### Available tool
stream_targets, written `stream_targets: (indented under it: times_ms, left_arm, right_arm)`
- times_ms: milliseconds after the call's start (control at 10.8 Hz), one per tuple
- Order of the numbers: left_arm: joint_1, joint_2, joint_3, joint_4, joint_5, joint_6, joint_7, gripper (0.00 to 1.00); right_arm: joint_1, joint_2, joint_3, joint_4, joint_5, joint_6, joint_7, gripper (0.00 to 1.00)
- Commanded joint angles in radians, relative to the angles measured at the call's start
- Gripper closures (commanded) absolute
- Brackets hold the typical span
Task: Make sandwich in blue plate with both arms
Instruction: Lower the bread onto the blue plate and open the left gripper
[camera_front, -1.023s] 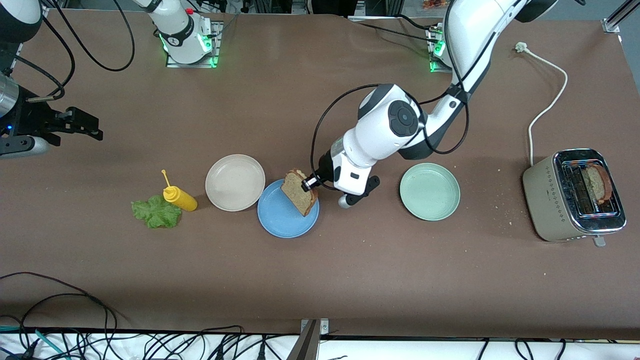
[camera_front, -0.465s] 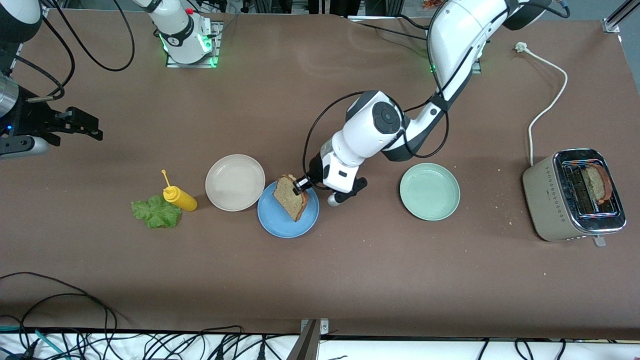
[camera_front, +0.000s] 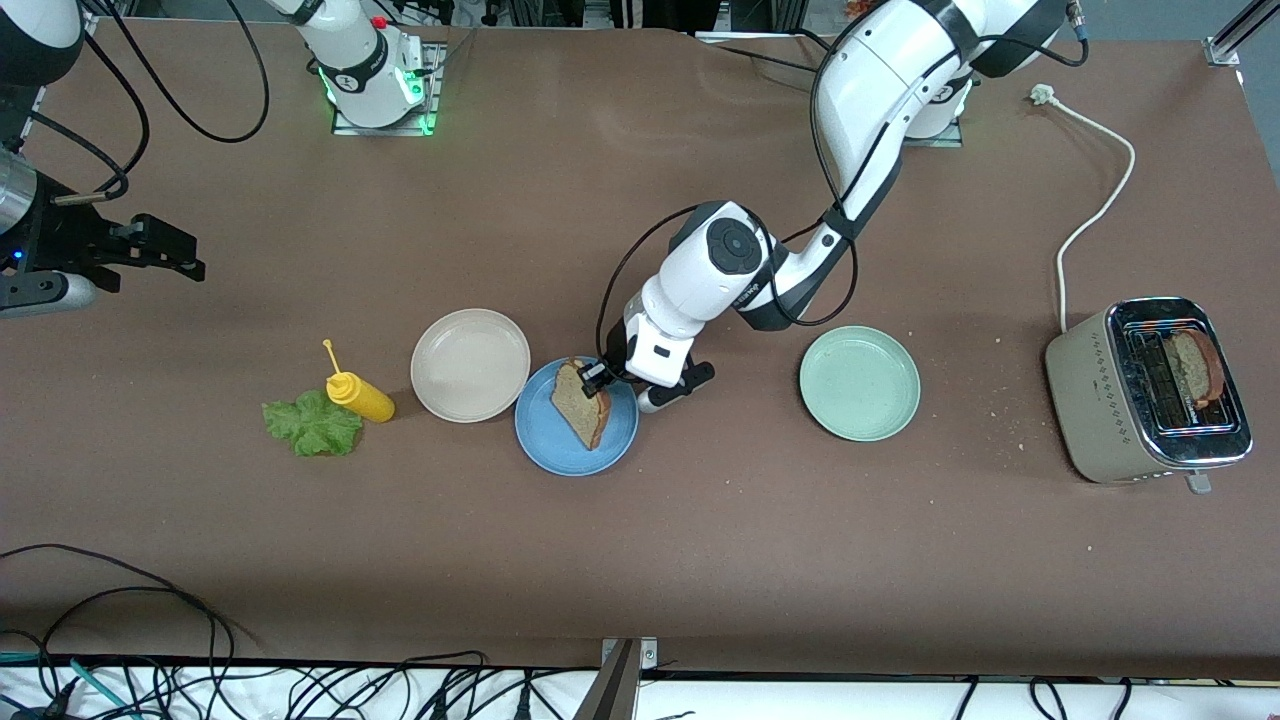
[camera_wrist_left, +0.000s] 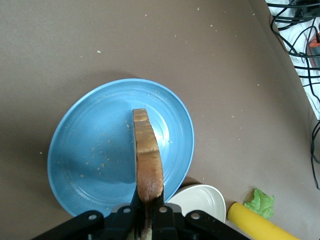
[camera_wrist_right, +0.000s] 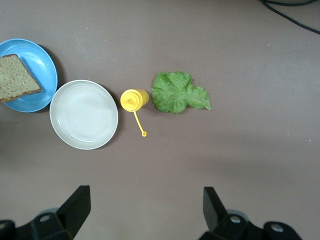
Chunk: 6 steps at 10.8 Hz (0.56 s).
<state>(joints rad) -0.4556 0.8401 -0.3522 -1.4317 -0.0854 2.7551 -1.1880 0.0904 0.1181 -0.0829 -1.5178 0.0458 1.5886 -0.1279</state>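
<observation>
Step in hand: left gripper (camera_front: 597, 378) clamps a tan speckled bread slice (camera_front: 579, 402) edge-up over the round sky-blue plate (camera_front: 560, 450). Next: lower, release flat. Right gripper (camera_wrist_right: 145, 212) waits, jaws apart, above the ruffled green lettuce leaf (camera_wrist_right: 179, 92).

Table (camera_front: 700, 560) bears plates (camera_front: 470, 365), lettuce (camera_front: 312, 424), bottle (camera_front: 360, 396), toaster (camera_front: 1148, 390).

L claw (camera_front: 597, 379) clamped; R claw (camera_wrist_right: 145, 207) agape

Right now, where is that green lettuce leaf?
The lettuce leaf lies flat on the table toward the right arm's end, right beside the yellow squeeze bottle, apart from the blue plate.
</observation>
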Motion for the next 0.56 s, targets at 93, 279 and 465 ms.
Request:
stream_targets:
  times_ms: [93,279,465]
  left_arm:
    - [-0.026,0.025,0.015,0.083,0.01,0.003,-0.007,1.0]
    - [-0.046,0.048,0.015,0.112,0.009,0.003,-0.009,1.0]
    - [-0.054,0.089,0.015,0.171,0.01,0.003,-0.031,1.0]
  right_arm:
    - [-0.006,0.0,0.0,0.013,0.009,-0.004,-0.015,0.0]
    - [-0.006,0.0,0.0,0.013,0.009,-0.002,-0.015,0.0]
    - [-0.006,0.0,0.0,0.013,0.009,-0.002,-0.015,0.0]
